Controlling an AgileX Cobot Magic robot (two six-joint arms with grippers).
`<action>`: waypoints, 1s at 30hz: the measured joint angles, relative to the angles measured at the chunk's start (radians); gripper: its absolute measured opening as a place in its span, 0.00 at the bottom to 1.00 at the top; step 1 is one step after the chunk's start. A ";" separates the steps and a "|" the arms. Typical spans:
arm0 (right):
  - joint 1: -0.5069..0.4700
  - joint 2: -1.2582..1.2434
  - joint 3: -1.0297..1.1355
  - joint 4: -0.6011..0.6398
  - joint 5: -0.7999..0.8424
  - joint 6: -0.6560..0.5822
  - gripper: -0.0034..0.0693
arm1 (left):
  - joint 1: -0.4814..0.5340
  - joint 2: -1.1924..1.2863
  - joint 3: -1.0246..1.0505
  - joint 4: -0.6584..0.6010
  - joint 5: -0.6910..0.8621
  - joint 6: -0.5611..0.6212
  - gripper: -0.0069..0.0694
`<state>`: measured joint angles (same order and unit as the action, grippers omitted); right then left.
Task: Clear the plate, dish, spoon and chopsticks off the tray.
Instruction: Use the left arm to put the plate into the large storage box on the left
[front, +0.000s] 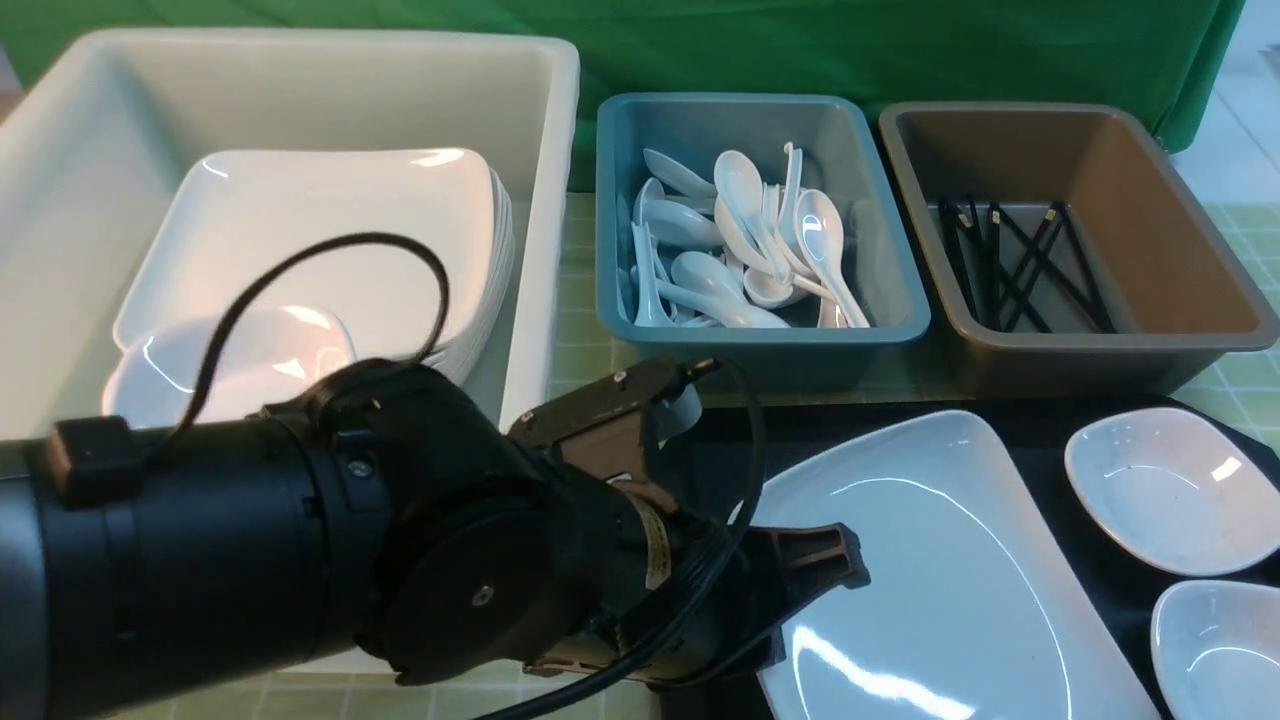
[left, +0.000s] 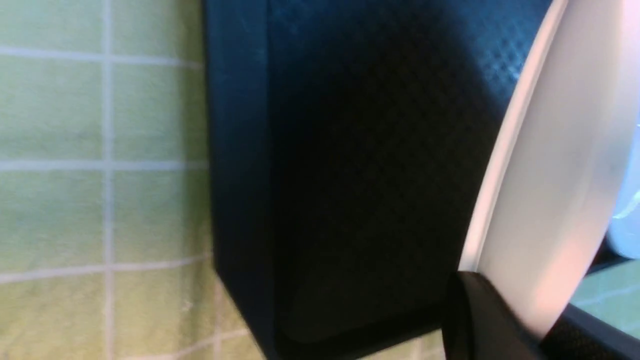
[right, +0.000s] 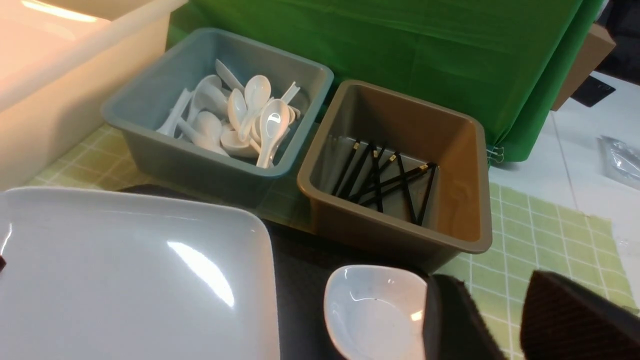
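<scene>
The large white plate (front: 950, 570) lies over the black tray (front: 1040, 422). My left gripper (front: 830, 565) is shut on the plate's left rim. In the left wrist view the plate (left: 550, 175) passes between the left gripper's (left: 530, 325) dark fingers, above the tray's textured floor (left: 350, 150). Two small white dishes (front: 1170, 490) (front: 1220, 640) sit on the tray's right side. My right gripper (right: 492, 295) hangs open high above the table, holding nothing. No spoon or chopsticks show on the visible part of the tray.
A big white bin (front: 540, 200) at the left holds stacked plates and a dish. A blue bin (front: 760, 340) holds several white spoons. A brown bin (front: 1100, 355) holds black chopsticks. A green checked cloth covers the table, with a green curtain behind.
</scene>
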<state>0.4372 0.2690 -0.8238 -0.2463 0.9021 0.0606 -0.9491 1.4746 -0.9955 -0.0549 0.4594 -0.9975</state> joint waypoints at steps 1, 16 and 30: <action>0.000 0.000 0.000 0.000 0.000 0.000 0.34 | 0.004 -0.011 0.000 -0.002 -0.007 0.002 0.11; 0.000 0.000 0.000 0.000 0.026 0.000 0.36 | 0.189 -0.284 0.005 -0.006 -0.124 0.006 0.11; 0.000 0.000 0.000 0.000 0.027 0.000 0.37 | 0.828 -0.414 0.005 -0.004 -0.151 0.034 0.11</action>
<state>0.4372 0.2690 -0.8238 -0.2463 0.9293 0.0606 -0.1209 1.0607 -0.9903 -0.0586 0.3079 -0.9636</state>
